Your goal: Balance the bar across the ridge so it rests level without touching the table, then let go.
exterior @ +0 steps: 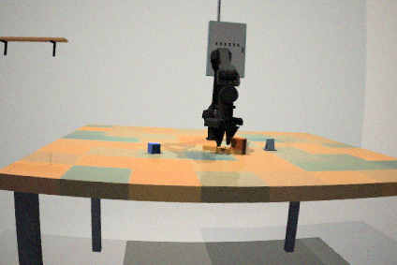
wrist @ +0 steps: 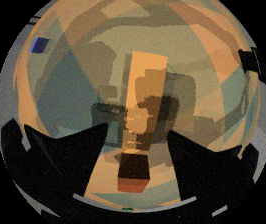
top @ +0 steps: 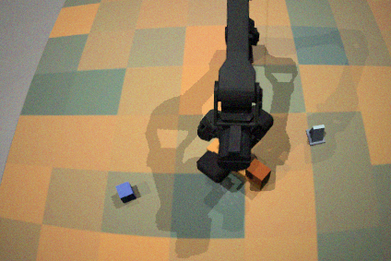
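The bar (top: pixel 213 147) (exterior: pixel 224 151) (wrist: pixel 149 75) is long, flat and light orange, with a taller red-orange block (top: pixel 258 171) (exterior: pixel 240 146) (wrist: pixel 133 183) at one end. It lies on the table, partly hidden under the arm in the top view. The ridge (top: pixel 317 134) (exterior: pixel 270 144) is a small grey upright wedge on a thin base, to the right of the bar, with nothing on it. My gripper (exterior: pixel 223 144) (wrist: pixel 138 131) is open, pointing down low over the bar near its block end. One finger is on each side of the bar in the wrist view; whether they touch it I cannot tell.
A small blue cube (top: pixel 124 192) (exterior: pixel 154 148) (wrist: pixel 40 45) stands on the table (top: pixel 69 141) (exterior: pixel 164 171), left of the bar in the top and exterior views. The arm's shadows fall around the bar. A wall shelf (exterior: pixel 33 39) is far behind at the left.
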